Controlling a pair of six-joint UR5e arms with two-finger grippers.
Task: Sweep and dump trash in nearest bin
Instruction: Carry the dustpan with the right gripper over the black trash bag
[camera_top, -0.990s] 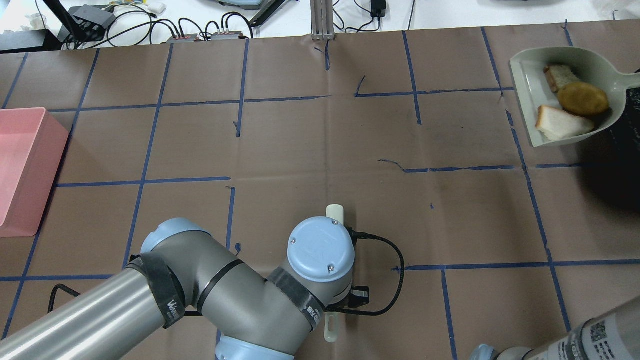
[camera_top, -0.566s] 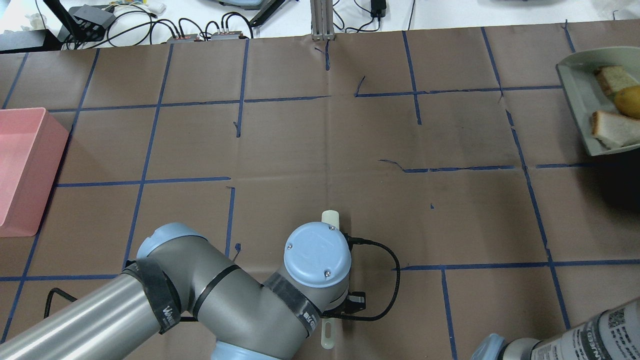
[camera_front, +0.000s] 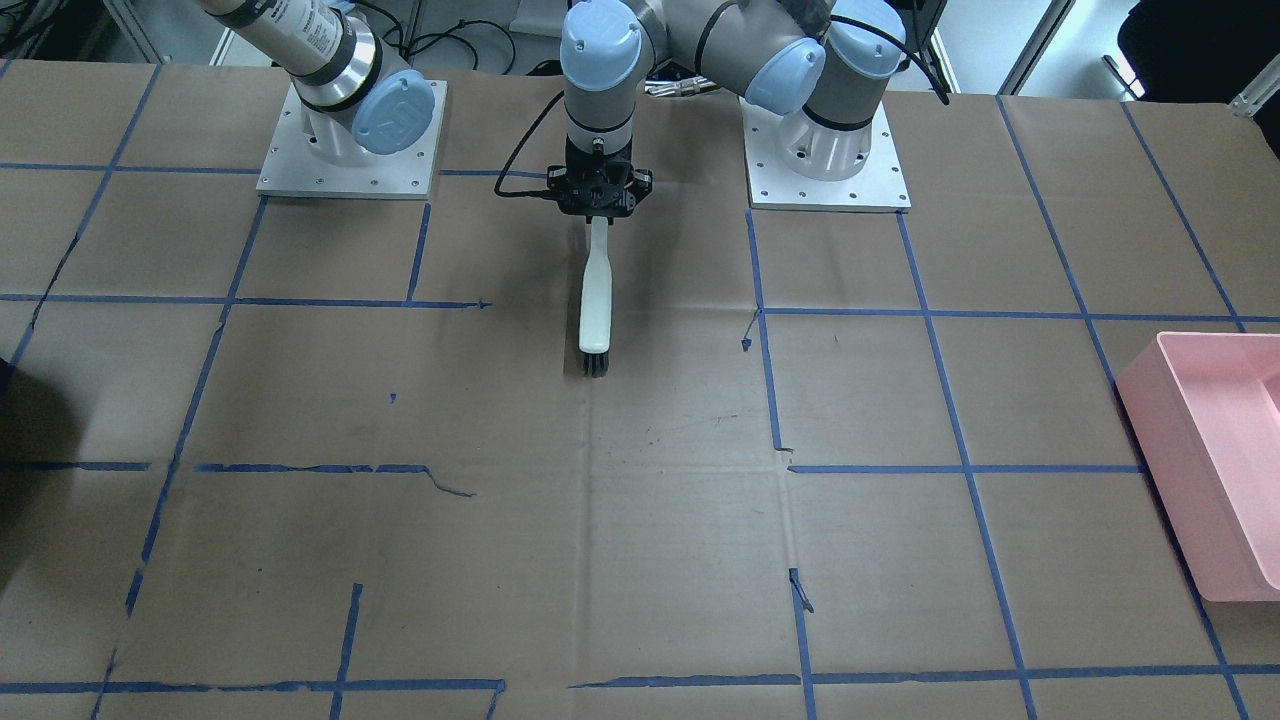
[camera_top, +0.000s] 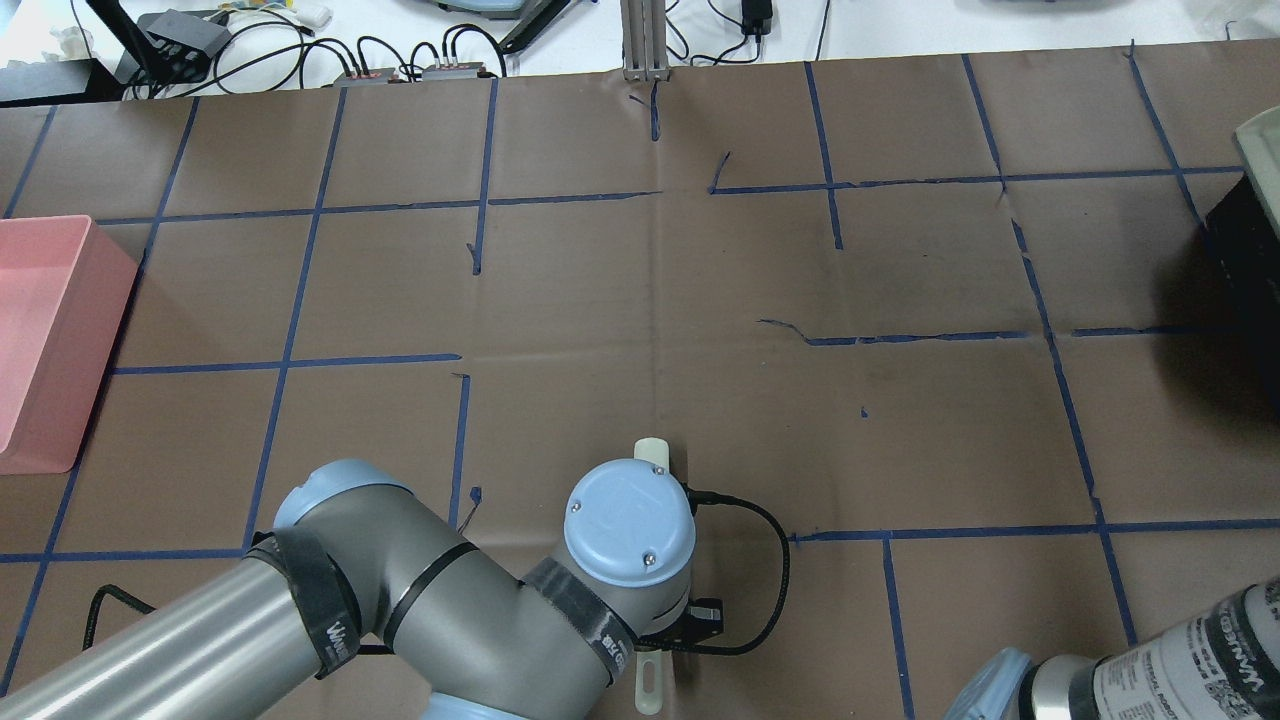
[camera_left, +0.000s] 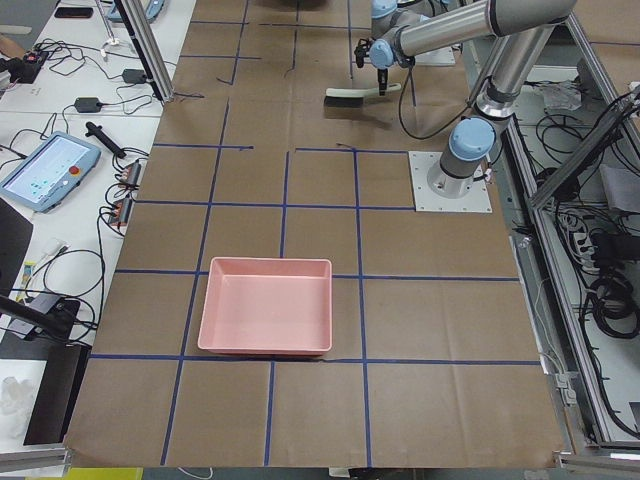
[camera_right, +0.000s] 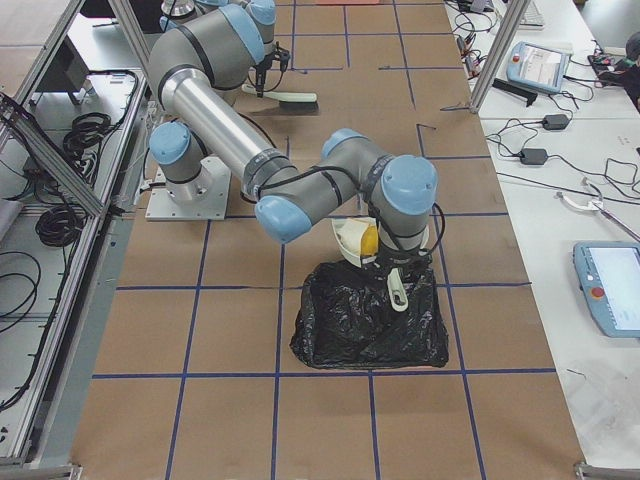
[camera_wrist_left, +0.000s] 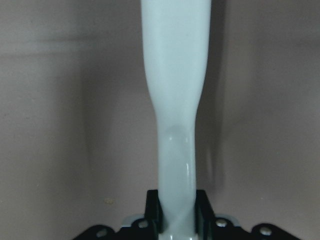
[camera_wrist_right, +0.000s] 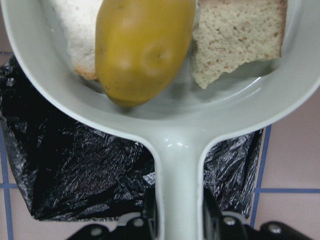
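Note:
My right gripper (camera_wrist_right: 177, 216) is shut on the handle of a pale green dustpan (camera_wrist_right: 165, 120). The trash lies in the pan: a yellow lemon-like lump (camera_wrist_right: 142, 45), a white bread slice (camera_wrist_right: 75, 35) and a tan bread chunk (camera_wrist_right: 240, 40). The pan hangs over a black bag bin (camera_right: 370, 320), and only its edge (camera_top: 1262, 140) shows at the overhead view's right border. My left gripper (camera_front: 597, 208) is shut on the white handle of a brush (camera_front: 596, 300), whose black bristles rest on the table in front of the robot's base.
A pink bin (camera_top: 40, 340) stands at the table's left edge, also seen from the front (camera_front: 1215, 470). Brown paper with blue tape lines covers the table. Cables and boxes lie beyond the far edge.
The dustpan with the trash has moved right, almost out of the overhead view and over the black bag. The left arm has drawn the brush back a little toward the robot.

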